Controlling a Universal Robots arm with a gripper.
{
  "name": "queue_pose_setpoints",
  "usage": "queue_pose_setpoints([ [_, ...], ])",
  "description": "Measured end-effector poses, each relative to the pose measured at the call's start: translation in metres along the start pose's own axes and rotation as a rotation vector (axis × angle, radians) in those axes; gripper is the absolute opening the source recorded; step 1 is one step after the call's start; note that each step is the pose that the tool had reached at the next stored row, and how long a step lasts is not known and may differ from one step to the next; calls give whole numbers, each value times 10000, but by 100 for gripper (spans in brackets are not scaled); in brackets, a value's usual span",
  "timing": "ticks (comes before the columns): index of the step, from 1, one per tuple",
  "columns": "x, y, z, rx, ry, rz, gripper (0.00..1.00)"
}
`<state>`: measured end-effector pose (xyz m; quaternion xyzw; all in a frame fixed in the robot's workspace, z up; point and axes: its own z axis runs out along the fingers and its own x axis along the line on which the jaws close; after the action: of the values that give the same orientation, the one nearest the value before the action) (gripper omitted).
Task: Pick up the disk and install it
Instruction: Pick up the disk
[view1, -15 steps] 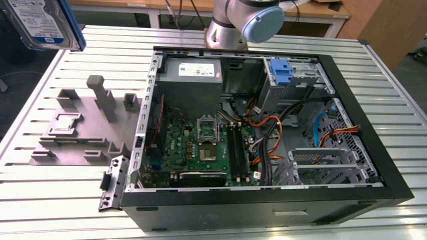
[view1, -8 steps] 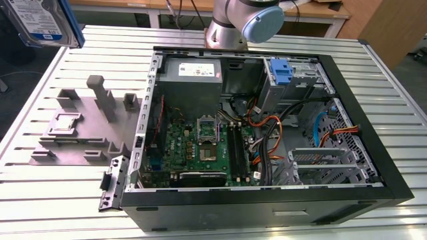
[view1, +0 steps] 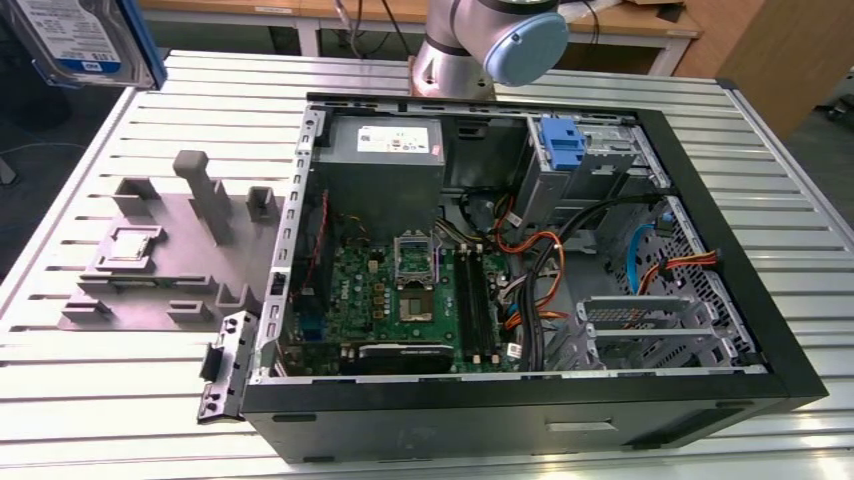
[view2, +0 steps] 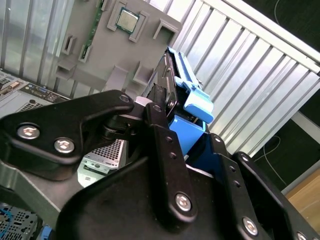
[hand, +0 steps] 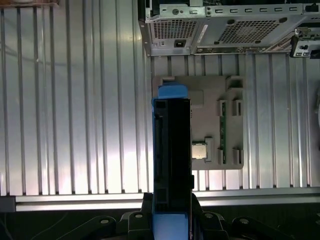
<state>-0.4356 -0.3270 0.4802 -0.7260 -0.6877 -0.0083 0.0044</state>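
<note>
1. Ribbed aluminium table carries an open black computer case and, beside it, a grey moulded fixture.
2. Orange and black cables cross the case near a silver cage.
3. Black fingers of the gripper clamp the disk by its blue plastic bracket, aloft above the fixture and apart from the case.

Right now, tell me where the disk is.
The disk hangs clamped in the gripper at the exterior view's top left, over the slatted table near the grey fixture block, outside the open computer case.
</note>
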Motion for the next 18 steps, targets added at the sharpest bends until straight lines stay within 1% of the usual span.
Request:
queue_pose_setpoints([
  [12,2,0,-97,2,36,0,37],
  [15,0,1,-98,-1,37,0,37],
  [18,-17,1,-99,1,37,0,37],
])
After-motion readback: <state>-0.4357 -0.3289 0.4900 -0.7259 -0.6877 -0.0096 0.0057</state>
